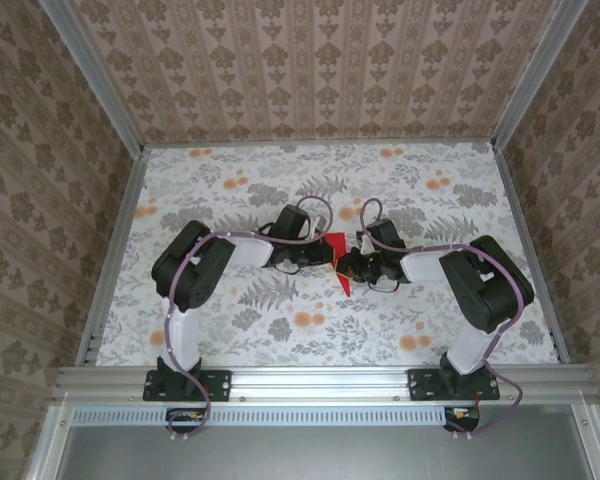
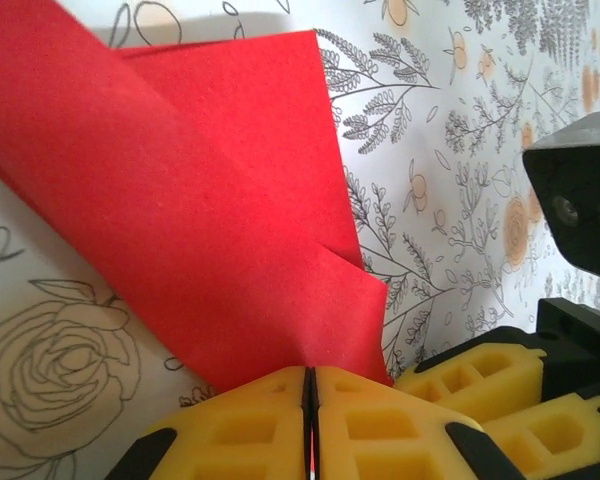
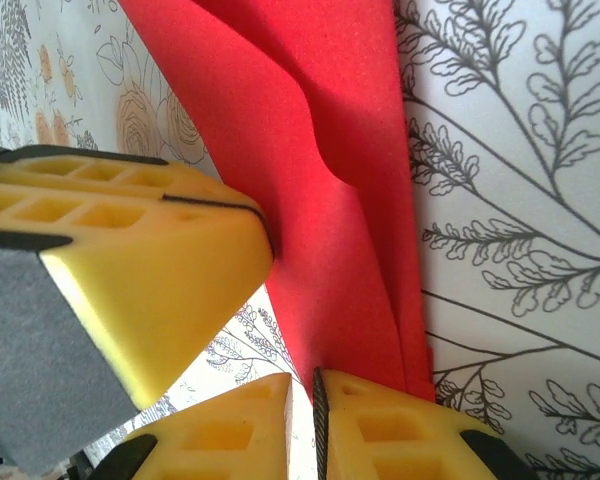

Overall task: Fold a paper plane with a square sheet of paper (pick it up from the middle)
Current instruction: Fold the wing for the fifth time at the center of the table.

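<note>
At the middle of the table, top view: both arms reach inward and their tools meet nose to nose over the floral table [image 1: 280, 330].
Paper, top view: the red sheet [image 1: 338, 264] is a small creased, pointed shape wedged between the two tools, one tip toward the back wall and one toward the arm bases.
Tools, top view: the left gripper [image 1: 325, 257] touches the sheet from the left and the right gripper [image 1: 351, 265] from the right; the fingers are too small here to tell how they stand.
Left tool, left wrist view: the yellow fingers of the left gripper [image 2: 310, 375] are pressed together with only a thin seam, pressing on top of the sheet's lower end.
Paper, left wrist view: the red sheet [image 2: 230, 220] rises from the fingertips, folded over itself, its layers fanning toward the upper left.
Neighbour, left wrist view: the right gripper [image 2: 510, 400] sits just beside, at the sheet's lower right corner.
Right tool, right wrist view: the right gripper [image 3: 318, 378] has its fingers slightly apart, one resting on the bottom end of the sheet.
Paper, right wrist view: the red sheet [image 3: 330, 150] stands upward in overlapping layers.
Neighbour, right wrist view: the left gripper [image 3: 265, 235] presses its closed tips against the sheet's left side.
</note>
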